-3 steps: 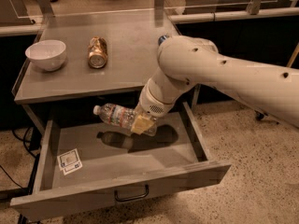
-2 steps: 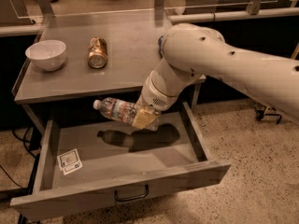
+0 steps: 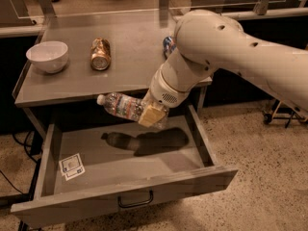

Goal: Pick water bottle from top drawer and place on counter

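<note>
Top drawer (image 3: 168, 186) pulled fully out, grey, shallow, its floor mostly bare. Water bottle (image 3: 121, 106) hangs in the air above the drawer's rear half, clear of the floor, lying roughly level with its white cap (image 3: 101, 99) toward the drawer's left side and the base tipped slightly lower toward the right. Gripper (image 3: 151, 115) above the drawer's back centre, clamped on the bottle's lower body; one tan pad lies flat against the near side of the bottle, the other finger is hidden behind it. Bottle's shadow (image 3: 144, 141) dark on the drawer floor directly beneath. White arm (image 3: 231, 47) reaches in from beyond the drawer's right side, its bulky joint above the drawer's rear right corner. Small white square-marked card (image 3: 71, 165) lies in the drawer's front left corner. Black pull handle (image 3: 135, 201) at the middle of the drawer front. Counter (image 3: 130, 37) sits directly above and behind the drawer; the bottle is level with its front edge but not resting on it. On the counter, above the drawer's left rear: white bowl (image 3: 47, 56), then gold can (image 3: 100, 54) lying on its side. Blue-silver can (image 3: 168, 44) farther right, mostly hidden behind the arm.
</note>
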You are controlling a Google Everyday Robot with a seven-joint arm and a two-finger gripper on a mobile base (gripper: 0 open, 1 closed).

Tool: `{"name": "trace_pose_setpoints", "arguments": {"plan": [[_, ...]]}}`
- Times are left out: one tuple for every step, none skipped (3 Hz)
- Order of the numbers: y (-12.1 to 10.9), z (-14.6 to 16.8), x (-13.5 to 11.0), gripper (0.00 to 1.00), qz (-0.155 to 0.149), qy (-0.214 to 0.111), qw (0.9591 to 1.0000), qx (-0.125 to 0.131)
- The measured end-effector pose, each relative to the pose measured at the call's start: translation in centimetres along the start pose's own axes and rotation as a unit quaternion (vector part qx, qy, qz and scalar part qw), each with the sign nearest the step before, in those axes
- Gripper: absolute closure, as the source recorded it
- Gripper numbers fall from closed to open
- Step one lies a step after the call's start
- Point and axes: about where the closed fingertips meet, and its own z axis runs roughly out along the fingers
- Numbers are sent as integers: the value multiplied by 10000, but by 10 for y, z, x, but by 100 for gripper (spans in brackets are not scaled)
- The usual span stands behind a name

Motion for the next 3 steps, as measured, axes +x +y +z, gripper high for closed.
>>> {"name": "trace_pose_setpoints", "arguments": {"plan": [[-15,-8,-2,100,173,-101,9998,68],[-37,-21,-12,100,263,-93,9996,27],[-37,-21,-12,100,264,-94,9996,27]]}}
